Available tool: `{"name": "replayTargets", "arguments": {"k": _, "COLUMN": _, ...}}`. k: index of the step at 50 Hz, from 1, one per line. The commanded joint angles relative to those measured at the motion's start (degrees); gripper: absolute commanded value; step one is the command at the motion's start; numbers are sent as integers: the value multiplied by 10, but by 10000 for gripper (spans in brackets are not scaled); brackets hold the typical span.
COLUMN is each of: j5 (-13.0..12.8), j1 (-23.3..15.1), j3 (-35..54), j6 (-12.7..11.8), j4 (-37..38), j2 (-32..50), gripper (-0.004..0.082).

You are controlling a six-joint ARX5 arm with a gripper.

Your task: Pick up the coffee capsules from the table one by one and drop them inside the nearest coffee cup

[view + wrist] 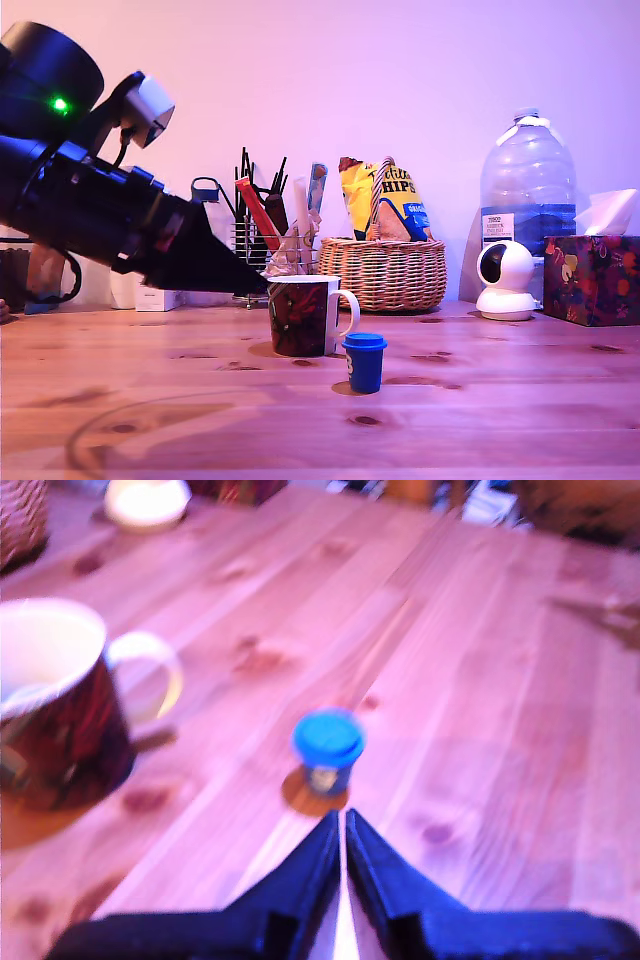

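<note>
The pincer (342, 830) shows in the wrist view at the lower middle of the frame as two dark tapered fingers (300, 875) brought nearly together, only a thin sliver of desk showing between the tips, and nothing held between them. Its points aim straight at the blue coffee capsule (328, 750), which sits just beyond the tips at the centre of that frame, upright on its narrow base with the wider rimmed top facing up; a small gap of bare wood separates tips from pod. In the exterior view the pincer (258, 283) hangs above the desk (500, 400), its tip at the rim of the coffee cup (300, 316), while the capsule (364, 362) stands lower and further toward the right of that frame, just beside the cup and in front of its white handle. So the pod lies ahead of and below the tips, its long axis vertical. As I judge it, the jaws must spread before they can straddle the pod from above.
</note>
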State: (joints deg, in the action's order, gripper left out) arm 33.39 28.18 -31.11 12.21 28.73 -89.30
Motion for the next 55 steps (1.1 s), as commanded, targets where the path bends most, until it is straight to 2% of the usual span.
{"name": "replayTargets", "arguments": {"k": 1, "j5": 0, "j1": 1, "j3": 8, "j6": 6, "j4": 8, "j2": -8, "gripper": 44}}
{"name": "replayTargets", "arguments": {"k": 5, "j5": 0, "j1": 4, "j3": 8, "j6": 6, "j4": 14, "j2": -11, "gripper": 115}}
{"name": "replayTargets", "arguments": {"k": 7, "j5": 0, "j1": 6, "j3": 8, "j6": 15, "j4": 18, "j2": -11, "gripper": 183}}
{"name": "replayTargets", "arguments": {"k": 13, "j5": -3, "j1": 12, "j3": 8, "j6": 20, "j4": 51, "j2": -15, "gripper": 581}}
{"name": "replayTargets", "arguments": {"k": 17, "j5": -7, "j1": 15, "j3": 8, "j6": 17, "j4": 75, "j2": -15, "gripper": 698}}
{"name": "replayTargets", "arguments": {"k": 26, "j5": -4, "j1": 15, "j3": 8, "j6": 17, "j4": 94, "j2": -15, "gripper": 702}}
{"name": "replayTargets", "arguments": {"k": 27, "j5": -1, "j1": 16, "j3": 8, "j6": 9, "j4": 93, "j2": -15, "gripper": 702}}
{"name": "replayTargets", "arguments": {"k": 29, "j5": 1, "j1": 16, "j3": 8, "j6": 9, "j4": 89, "j2": -15, "gripper": 702}}
{"name": "replayTargets", "arguments": {"k": 30, "j5": 1, "j1": 16, "j3": 8, "j6": -10, "j4": 85, "j2": -15, "gripper": 702}}
{"name": "replayTargets", "arguments": {"k": 32, "j5": 0, "j1": 16, "j3": 8, "j6": -13, "j4": 84, "j2": -18, "gripper": 702}}
{"name": "replayTargets", "arguments": {"k": 37, "j5": 0, "j1": 19, "j3": 8, "j6": -12, "j4": 87, "j2": -40, "gripper": 702}}
{"name": "replayTargets", "arguments": {"k": 41, "j5": -10, "j1": 26, "j3": 8, "j6": -10, "j4": 91, "j2": -62, "gripper": 702}}
{"name": "replayTargets", "arguments": {"k": 42, "j5": -11, "j1": 29, "j3": 8, "j6": -2, "j4": 93, "j2": -66, "gripper": 702}}
{"name": "replayTargets", "arguments": {"k": 45, "j5": -13, "j1": 35, "j3": 8, "j6": 0, "j4": 107, "j2": -80, "gripper": 702}}
{"name": "replayTargets", "arguments": {"k": 47, "j5": -13, "j1": 40, "j3": 8, "j6": 14, "j4": 119, "j2": -89, "gripper": 702}}
{"name": "replayTargets", "arguments": {"k": 55, "j5": -26, "j1": 54, "j3": 7, "j6": 17, "j4": 155, "j2": -120, "gripper": 702}}
